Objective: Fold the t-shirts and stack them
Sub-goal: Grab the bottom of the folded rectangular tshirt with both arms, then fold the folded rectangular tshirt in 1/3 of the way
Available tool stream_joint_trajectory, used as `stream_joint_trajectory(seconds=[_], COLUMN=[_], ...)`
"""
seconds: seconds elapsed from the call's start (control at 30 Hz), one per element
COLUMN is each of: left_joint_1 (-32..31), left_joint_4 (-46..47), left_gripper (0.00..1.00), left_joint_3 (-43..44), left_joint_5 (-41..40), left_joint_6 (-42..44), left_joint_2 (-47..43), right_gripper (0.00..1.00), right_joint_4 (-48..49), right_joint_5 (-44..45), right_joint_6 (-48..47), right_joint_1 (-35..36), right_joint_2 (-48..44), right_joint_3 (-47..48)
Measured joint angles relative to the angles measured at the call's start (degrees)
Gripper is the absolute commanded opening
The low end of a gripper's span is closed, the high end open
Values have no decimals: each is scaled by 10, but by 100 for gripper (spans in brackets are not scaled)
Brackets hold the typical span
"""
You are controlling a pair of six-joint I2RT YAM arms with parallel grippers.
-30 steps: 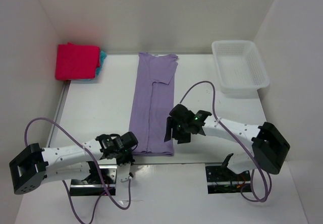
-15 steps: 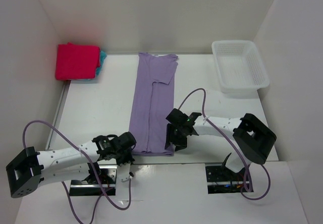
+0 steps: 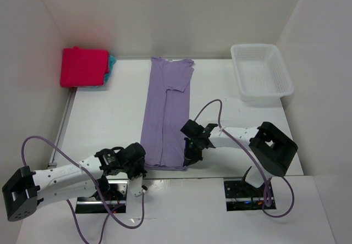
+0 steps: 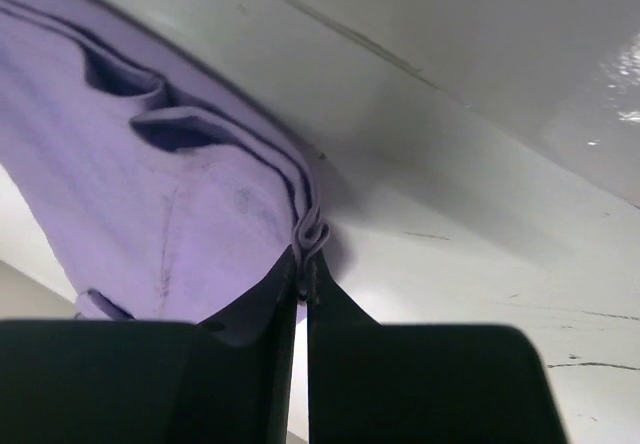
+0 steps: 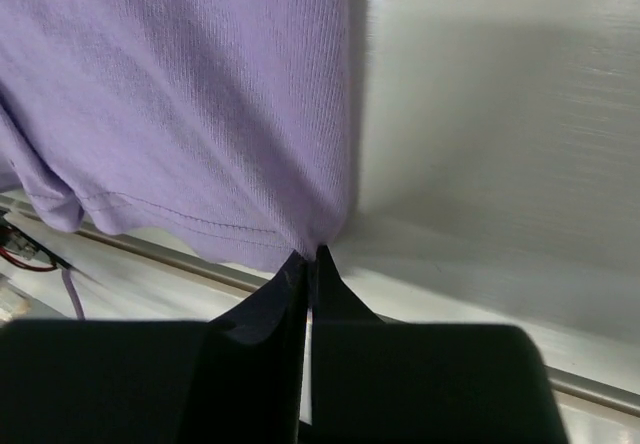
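Observation:
A pale lavender t-shirt [image 3: 168, 109] lies folded into a long strip down the middle of the table, collar end far. My left gripper [image 3: 141, 168] is shut on its near left hem corner [image 4: 312, 236], the cloth bunched between the tips. My right gripper [image 3: 188, 159] is shut on the near right hem corner [image 5: 322, 239]. A folded magenta-red t-shirt [image 3: 83, 67] sits at the far left on top of a turquoise blue one [image 3: 111, 65], of which only an edge shows.
A white mesh basket [image 3: 260, 79] stands at the far right. White walls close in the table on the left, back and right. The table's near edge [image 5: 150, 249] runs just under the shirt's hem.
The right gripper came down to the shirt's near right corner and shut on it. The left gripper stayed at the near left corner and tightened onto the cloth.

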Motion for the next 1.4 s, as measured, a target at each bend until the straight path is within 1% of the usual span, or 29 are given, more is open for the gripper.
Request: stream_joint_trajectory(seconds=[0.1, 0.2, 0.33, 0.43, 0.53, 0.73, 0.8, 0.93, 1.03, 1.27, 1.4], left_joint_1=[4, 13, 50, 102, 170, 293, 317, 340, 349, 371, 375], left_joint_4=[5, -2, -10, -4, 18, 80, 103, 139, 173, 266, 303], left_gripper=[0, 0, 0, 0, 0, 0, 0, 0, 0, 0, 0], left_joint_3=[0, 5, 40, 81, 128, 247, 272, 299, 313, 349, 368], left_joint_5=[2, 7, 11, 13, 27, 67, 75, 85, 93, 105, 110], left_joint_6=[-14, -34, -64, -85, -101, -115, -115, -113, -113, -113, -113], left_joint_2=[-5, -5, -5, 8, 50, 188, 228, 289, 331, 425, 455], right_gripper=[0, 0, 0, 0, 0, 0, 0, 0, 0, 0, 0], right_joint_4=[-6, -37, -62, -78, -95, -108, -111, -111, -111, -122, -132], right_joint_5=[0, 4, 7, 5, 5, -2, -2, -15, -31, -55, -75], right_joint_6=[-5, -21, -50, -74, -104, -172, -190, -226, -248, -276, -290], right_joint_1=[0, 0, -15, -49, -85, -158, -185, -226, -249, -285, -303], right_joint_2=[0, -1, -12, -24, -24, 29, 59, 124, 170, 246, 280], right_joint_3=[5, 36, 87, 108, 142, 246, 284, 359, 398, 455, 497])
